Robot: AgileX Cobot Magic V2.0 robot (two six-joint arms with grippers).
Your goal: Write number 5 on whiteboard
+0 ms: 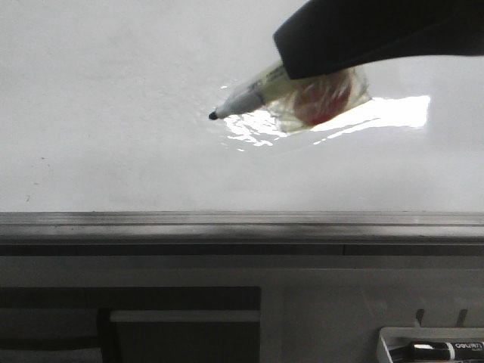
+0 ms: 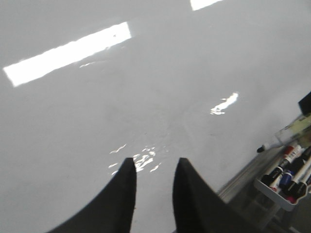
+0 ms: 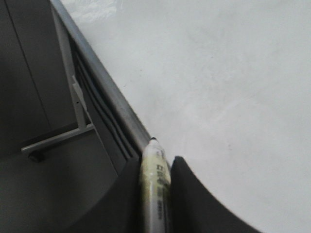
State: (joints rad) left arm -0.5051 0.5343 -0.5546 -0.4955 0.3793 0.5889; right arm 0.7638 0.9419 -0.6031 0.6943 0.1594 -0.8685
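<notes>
The whiteboard (image 1: 113,113) is glossy white with a grey metal edge strip (image 1: 227,223) along its near side. No number 5 strokes show on it in any view. My right gripper (image 1: 291,57) comes in from the upper right, shut on a tape-wrapped marker (image 1: 249,94) with its black tip (image 1: 212,115) pointing left at the board; I cannot tell whether the tip touches. In the right wrist view the gripper (image 3: 154,162) clamps the marker (image 3: 155,189) near the edge strip (image 3: 112,102). My left gripper (image 2: 154,167) is open and empty over the whiteboard (image 2: 146,97).
A white tray of spare markers (image 1: 435,348) hangs below the board at the lower right, also in the left wrist view (image 2: 286,182). Dark panels (image 1: 181,325) lie under the edge strip. A grey metal bracket (image 3: 58,138) stands beside the board's edge.
</notes>
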